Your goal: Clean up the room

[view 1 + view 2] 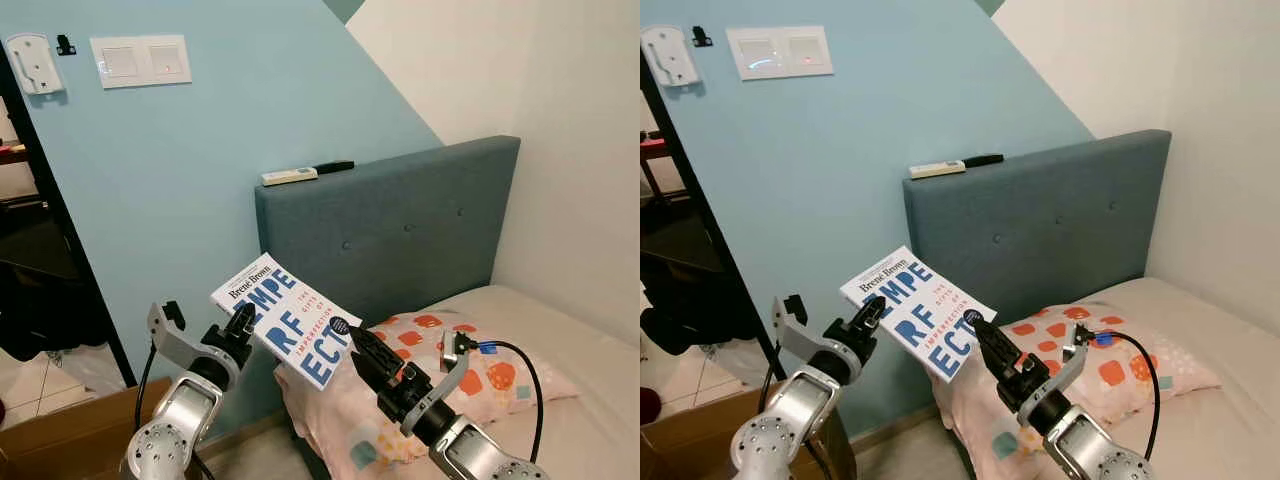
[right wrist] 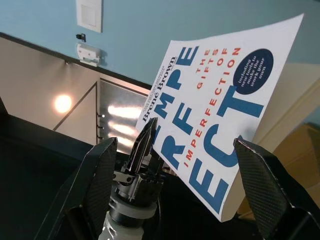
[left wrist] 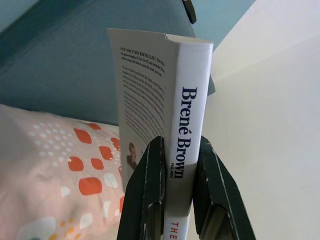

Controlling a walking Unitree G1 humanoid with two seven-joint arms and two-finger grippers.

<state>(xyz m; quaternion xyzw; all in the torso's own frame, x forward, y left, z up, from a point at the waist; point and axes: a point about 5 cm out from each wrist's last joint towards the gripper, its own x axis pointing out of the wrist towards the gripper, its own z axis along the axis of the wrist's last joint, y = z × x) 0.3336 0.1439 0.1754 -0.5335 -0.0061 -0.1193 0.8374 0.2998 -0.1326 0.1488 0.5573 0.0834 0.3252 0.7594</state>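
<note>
At the left of the scene, the left gripper (image 1: 240, 322) pinches the spine end of a white paperback book (image 1: 290, 318), its two black fingers (image 3: 145, 200) clamped one on each side of the spine, holding it up in the air before the blue wall (image 1: 200, 180), left of the grey-blue headboard (image 1: 400, 225). The book tilts, cover facing up. It looks light and fairly stiff at the spine, but the cover is thin and glossy, so it may flex or slip if held by a loose corner; the spine seems the safest hold. To its right, the right gripper (image 1: 350, 345) stands wide open, fingertips just beside the book's near edge, above the patterned pillow (image 1: 440, 370) on the bed (image 1: 590, 350).
</note>
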